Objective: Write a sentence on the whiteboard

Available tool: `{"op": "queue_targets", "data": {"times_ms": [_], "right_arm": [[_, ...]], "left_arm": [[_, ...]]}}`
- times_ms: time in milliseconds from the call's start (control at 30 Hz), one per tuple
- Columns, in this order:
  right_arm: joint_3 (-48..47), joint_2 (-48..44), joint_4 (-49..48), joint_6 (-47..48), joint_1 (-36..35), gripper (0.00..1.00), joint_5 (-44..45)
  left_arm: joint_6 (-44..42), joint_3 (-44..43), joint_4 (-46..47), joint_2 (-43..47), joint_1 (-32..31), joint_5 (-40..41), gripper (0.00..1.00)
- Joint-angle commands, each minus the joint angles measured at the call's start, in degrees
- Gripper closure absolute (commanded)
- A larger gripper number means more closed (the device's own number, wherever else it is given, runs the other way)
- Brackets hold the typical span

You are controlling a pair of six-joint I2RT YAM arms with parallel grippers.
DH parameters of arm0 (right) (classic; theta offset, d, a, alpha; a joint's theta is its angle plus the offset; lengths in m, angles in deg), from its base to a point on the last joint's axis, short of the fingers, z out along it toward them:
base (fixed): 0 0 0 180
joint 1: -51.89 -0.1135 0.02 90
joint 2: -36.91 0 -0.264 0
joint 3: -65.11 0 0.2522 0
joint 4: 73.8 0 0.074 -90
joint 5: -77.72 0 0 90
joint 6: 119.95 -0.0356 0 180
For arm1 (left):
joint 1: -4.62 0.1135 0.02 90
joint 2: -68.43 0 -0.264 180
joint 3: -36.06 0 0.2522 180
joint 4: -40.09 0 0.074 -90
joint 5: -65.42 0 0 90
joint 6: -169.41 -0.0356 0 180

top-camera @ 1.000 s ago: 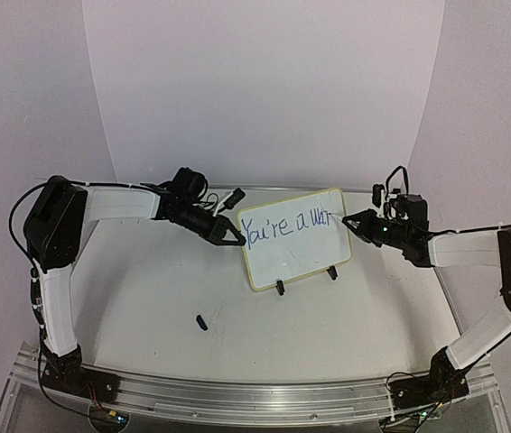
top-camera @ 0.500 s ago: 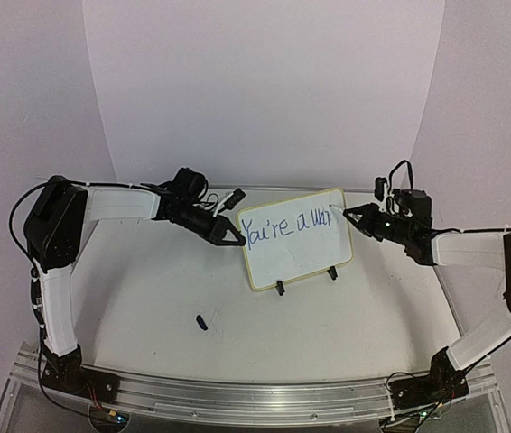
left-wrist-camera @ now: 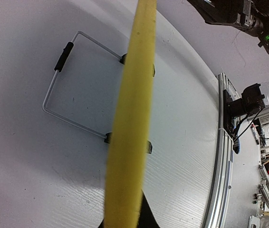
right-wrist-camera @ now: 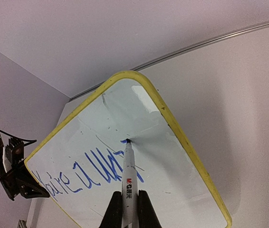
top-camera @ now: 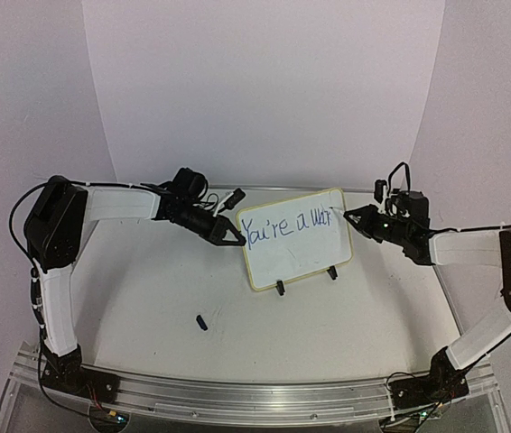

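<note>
The whiteboard point(top-camera: 296, 248) stands tilted on two black clip feet in the middle of the table, its yellow rim point(left-wrist-camera: 129, 118) filling the left wrist view. The sentence point(top-camera: 287, 223) runs in blue along the board's top, reading "You're a W..." point(right-wrist-camera: 91, 168). My left gripper point(top-camera: 237, 240) is shut on the board's left edge; a black fingertip point(left-wrist-camera: 146, 216) shows beside the rim. My right gripper point(right-wrist-camera: 129, 194) is shut on a white marker point(right-wrist-camera: 129, 173). The marker's tip touches the board near its top right corner point(top-camera: 344, 214), at the end of the lettering.
A small dark marker cap point(top-camera: 201, 322) lies on the table in front of the board. A wire stand point(left-wrist-camera: 61, 80) sits behind the board. An aluminium rail point(top-camera: 237, 397) runs along the near table edge, and a curved white backdrop rises at the back.
The right gripper with the marker rose slightly toward the board's top right corner, and a new blue stroke shows at the end of the lettering. The left arm and the board stayed still.
</note>
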Motion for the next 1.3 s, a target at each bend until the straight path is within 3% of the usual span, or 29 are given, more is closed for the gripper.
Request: {"op": "queue_targets", "data": {"times_ms": [0, 500, 1267], "right_arm": [[0.0, -1.1, -0.2, 0.0, 0.3, 1.0, 1.7], [5.0, -3.3, 0.8, 0.3, 0.2, 1.0, -0.2], [-0.3, -0.5, -1.7, -0.7, 0.2, 1.0, 0.4]], "left_arm": [[-1.5, -0.7, -3.0, -1.8, -1.3, 1.6, 1.0], [-1.5, -0.8, -3.0, -1.8, -1.3, 1.5, 1.0], [-1.6, -0.8, -3.1, -1.9, -1.5, 1.6, 1.0]]}}
